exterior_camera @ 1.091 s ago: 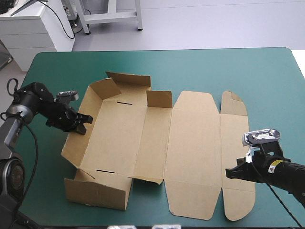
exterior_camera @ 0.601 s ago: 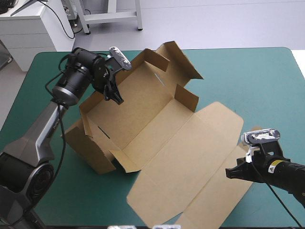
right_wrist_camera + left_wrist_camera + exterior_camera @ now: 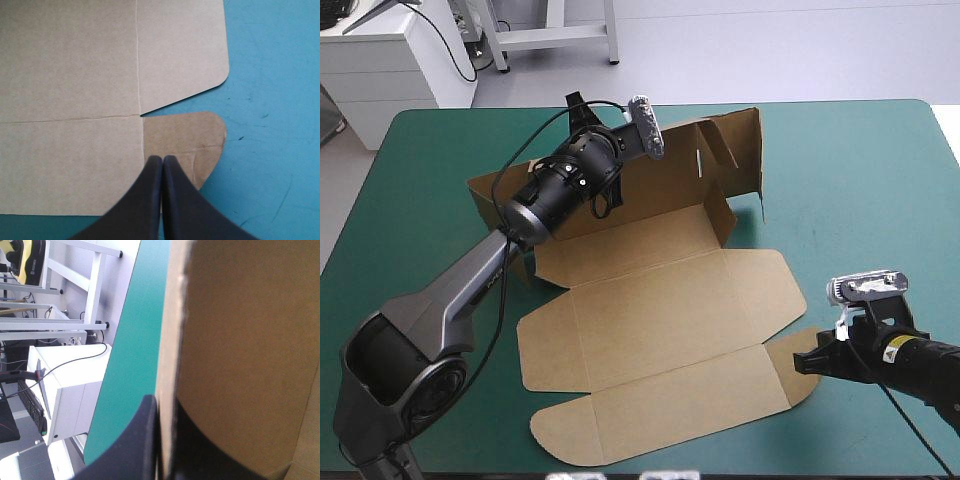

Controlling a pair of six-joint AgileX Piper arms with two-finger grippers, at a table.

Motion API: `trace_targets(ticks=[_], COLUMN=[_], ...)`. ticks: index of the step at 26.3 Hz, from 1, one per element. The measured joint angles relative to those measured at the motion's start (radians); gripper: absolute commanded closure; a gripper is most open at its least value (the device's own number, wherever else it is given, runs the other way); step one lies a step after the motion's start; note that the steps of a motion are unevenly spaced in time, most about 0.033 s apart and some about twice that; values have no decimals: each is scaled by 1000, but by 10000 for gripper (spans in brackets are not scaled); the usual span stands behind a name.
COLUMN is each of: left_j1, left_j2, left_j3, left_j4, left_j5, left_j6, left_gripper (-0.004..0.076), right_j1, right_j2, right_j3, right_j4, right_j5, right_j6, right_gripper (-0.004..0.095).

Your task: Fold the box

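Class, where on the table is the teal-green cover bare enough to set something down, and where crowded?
Bare: the far right corner, between the box's raised wall and the table's right edge, and the strip along the left edge. Crowded: the middle, under the box, and near right, by the right gripper.

High view overlooks the table (image 3: 880, 160); both wrist views closely face the box (image 3: 660, 330).

We see the box (image 3: 660, 320) swung about a quarter turn on the table (image 3: 880, 170). Its walled tray, earlier by the table's left edge, now stands near the far edge, with the lid spread flat toward the near edge. The left gripper (image 3: 167, 412) has travelled from the table's left edge toward its far edge, pinching a tray wall.
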Motion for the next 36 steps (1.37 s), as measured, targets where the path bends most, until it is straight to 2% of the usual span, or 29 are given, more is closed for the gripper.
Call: trace_targets(ticks=[4,8,12,14,15,17,22,27,36], left_j1=[-43,-98,-161,-189,-210,-232,-250,-256,-256], left_j2=[1,-11,-44,-59,-71,-89,-114,-125,-125], left_j3=[38,171,329,413,490,582,683,707,708], left_j4=[109,307,615,797,928,1025,1079,1087,1086], left_j5=[-31,-116,-180,-199,-211,-224,-198,-150,-147], left_j6=[-35,-176,-408,-550,-668,-776,-844,-854,-833], left_gripper=[731,731,731,731,731,731,731,731,731], right_j1=[0,0,0,0,0,0,0,0,0], right_j2=[0,0,0,0,0,0,0,50,387], right_j3=[0,0,0,0,0,0,-33,-138,-523], right_j4=[-1,-2,-4,-6,-7,-7,-30,-67,-163], right_j5=[-27,-38,-40,-40,-40,-41,-39,-37,27], right_j6=[21,21,33,35,35,37,46,56,28], right_gripper=[929,927,928,927,927,927,927,927,928])
